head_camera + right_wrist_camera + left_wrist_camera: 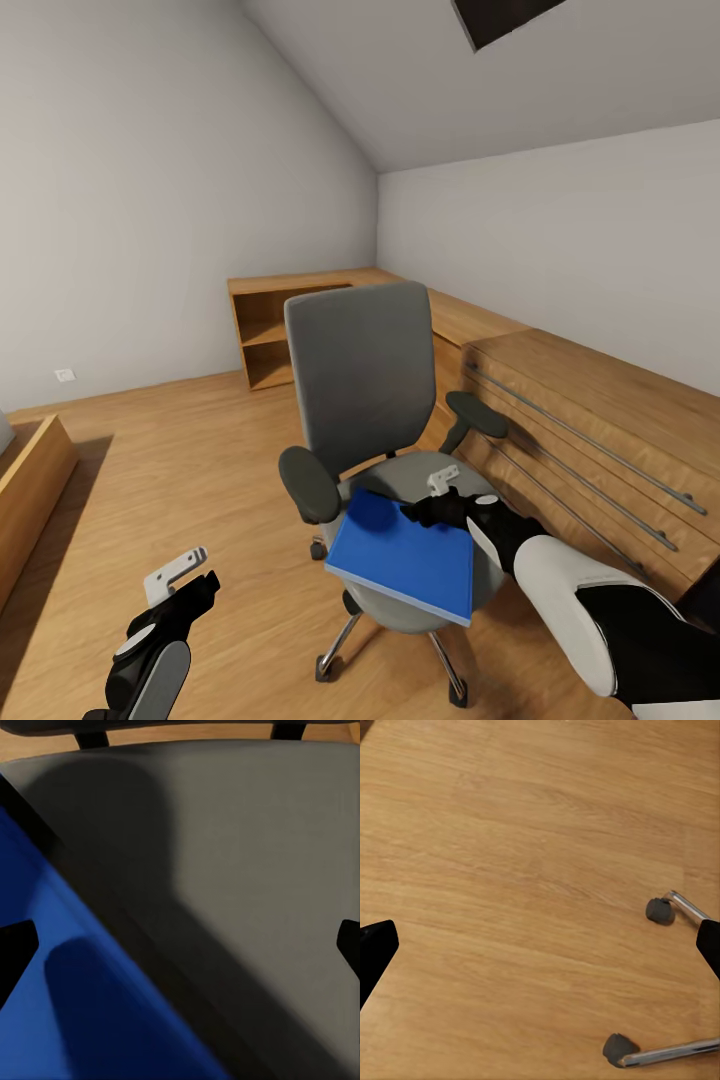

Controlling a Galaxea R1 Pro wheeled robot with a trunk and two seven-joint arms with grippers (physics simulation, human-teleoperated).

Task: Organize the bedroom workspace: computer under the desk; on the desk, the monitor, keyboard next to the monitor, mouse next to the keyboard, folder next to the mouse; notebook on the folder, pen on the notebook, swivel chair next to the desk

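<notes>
Folder [408, 563] lies flat on the chair [365, 400] seat, overhanging its front edge, long axis running from the seat's left edge toward the front-right corner. Right claw [437, 492] hovers at the folder's rear edge, jaws apart, likely set for a pickup. Left claw [178, 580] idles open over floor [510, 870], holding nothing.

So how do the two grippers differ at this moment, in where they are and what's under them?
The right gripper reaches over the swivel chair, at the upper edge of the blue folder; the left gripper hangs low beside the chair, apart from it. The right wrist view looks down on folder and grey seat; the left wrist view on bare wood floor and chair casters. Both look open, holding nothing.
</notes>
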